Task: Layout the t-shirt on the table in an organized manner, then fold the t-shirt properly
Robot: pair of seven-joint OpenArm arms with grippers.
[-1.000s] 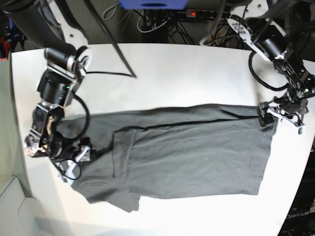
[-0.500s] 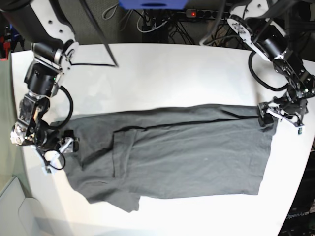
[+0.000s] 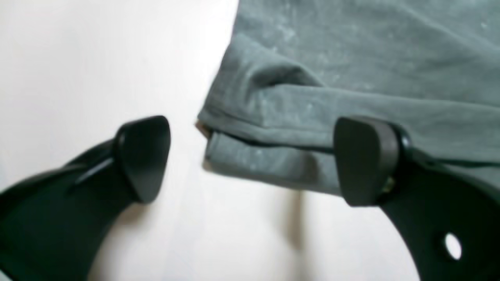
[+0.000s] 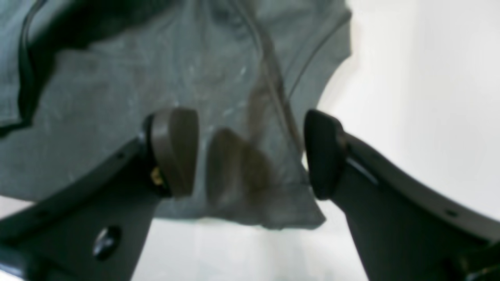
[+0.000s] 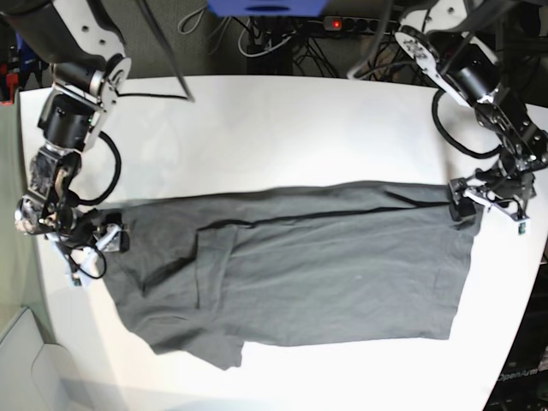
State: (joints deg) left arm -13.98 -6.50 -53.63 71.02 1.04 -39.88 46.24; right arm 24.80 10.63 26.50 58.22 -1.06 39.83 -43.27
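Note:
The dark grey t-shirt point(image 5: 317, 265) lies flat across the white table point(image 5: 282, 128), its upper part folded over along its length. My left gripper point(image 5: 490, 206) stands open at the shirt's upper right corner. In the left wrist view its fingers point(image 3: 142, 156) straddle that doubled corner of the t-shirt point(image 3: 351, 78) without pinching it. My right gripper point(image 5: 92, 254) is open at the shirt's left end. In the right wrist view the cloth edge of the t-shirt point(image 4: 117, 97) lies under and between the spread fingers point(image 4: 175, 152), a bit blurred.
Black cables and a power strip with a red light point(image 5: 334, 24) run behind the table's far edge. A pale grey surface point(image 5: 21, 364) sits off the lower left corner. The table's right edge is close to the left arm.
My right arm has drawn back to the left and away from the sleeve area, ending at the shirt's left edge. The left arm and the shirt's right side have not moved.

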